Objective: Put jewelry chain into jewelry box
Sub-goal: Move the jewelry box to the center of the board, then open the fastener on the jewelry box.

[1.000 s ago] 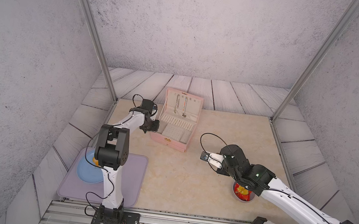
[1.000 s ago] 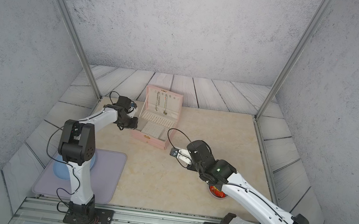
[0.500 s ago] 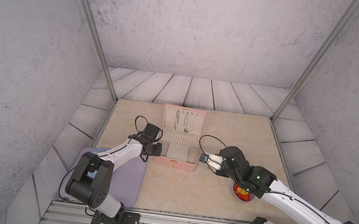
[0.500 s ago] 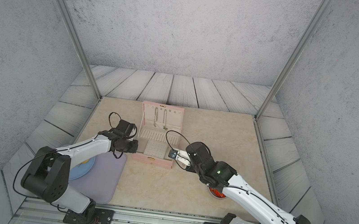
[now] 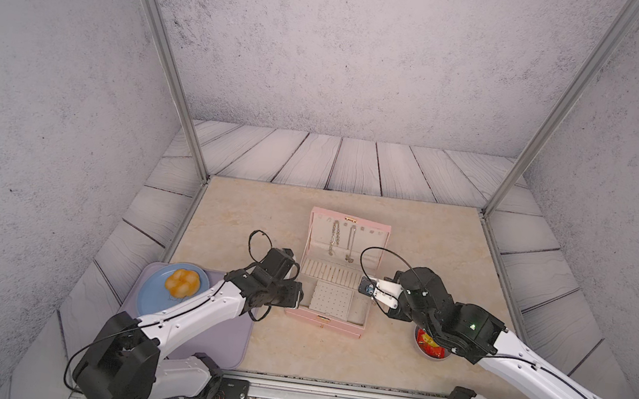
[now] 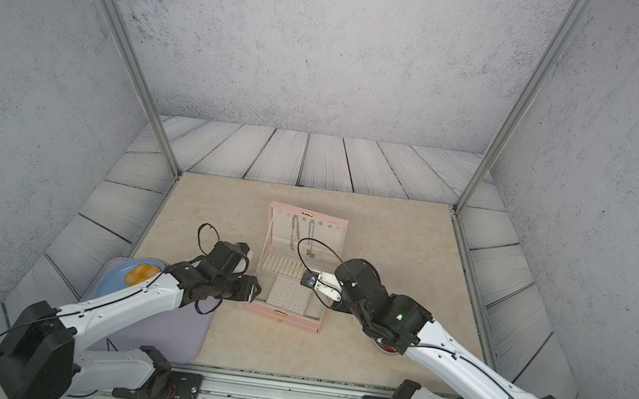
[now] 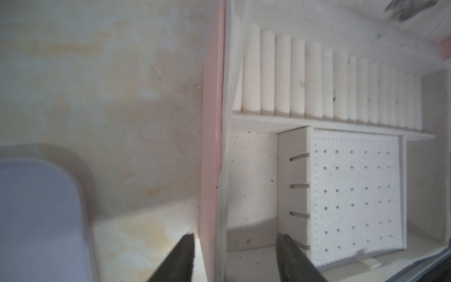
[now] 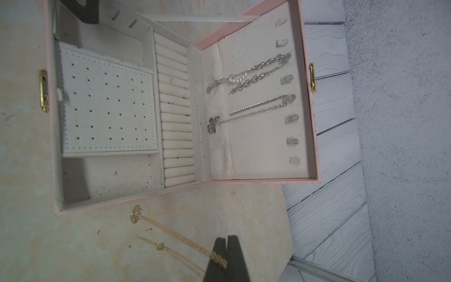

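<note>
Pinching the jewelry chain (image 8: pixel 179 236) in my right jaws, just frame-right of the jewelry box (image 5: pixel 324 323). Left jaws released.

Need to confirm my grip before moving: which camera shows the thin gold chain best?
Right wrist view: the jewelry chain shows sharply, pinched in the shut right claw, outside the jewelry box. Both top views leave it too fine to make out; the left wrist view misses it.
</note>
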